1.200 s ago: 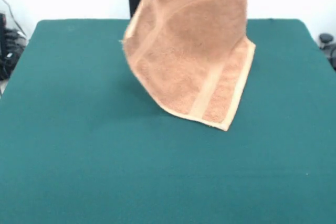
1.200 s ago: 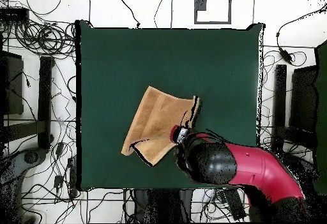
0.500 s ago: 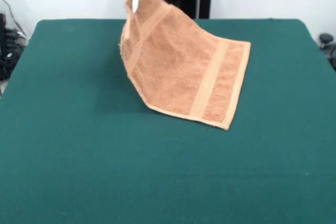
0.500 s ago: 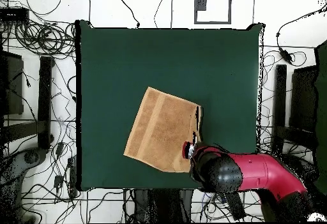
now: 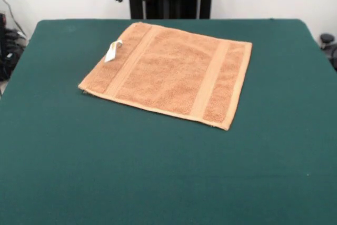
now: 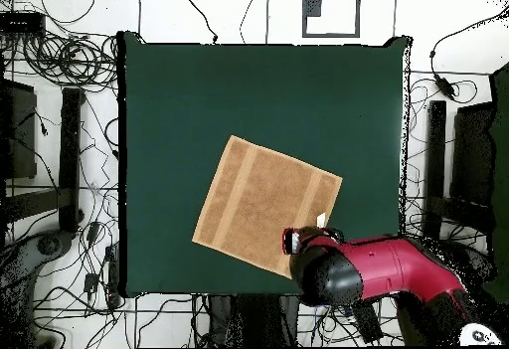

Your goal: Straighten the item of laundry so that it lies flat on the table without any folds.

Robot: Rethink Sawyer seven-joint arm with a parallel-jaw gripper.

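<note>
So the table (image 5: 158, 177) is this big dark green felt-looking thing, way bigger than what's on it, and most of the top is just bare green. White wall behind it, and from above you can see the pale floor on all sides is a mess of black cables (image 6: 60, 62), with dark equipment along both sides.

The towel (image 5: 171, 72) is lying spread out on the table, a bit toward the robot's side of the middle and turned at an angle to the table edges. Orange-tan terry, rectangular, with two paler woven bands (image 5: 210, 80) running across it, one near each short end. All four corners show and I can't spot any fold in it, it looks flat. There's a little white tag (image 5: 112, 51) at one edge, flipped up onto the cloth.

The red and black arm (image 6: 383, 275) sits over the table's near-robot edge, right by the tag corner of the towel. The claw (image 6: 291, 241) is up off the cloth, not holding anything as far as I can see, but whether it's wide or narrow I honestly can't tell.
</note>
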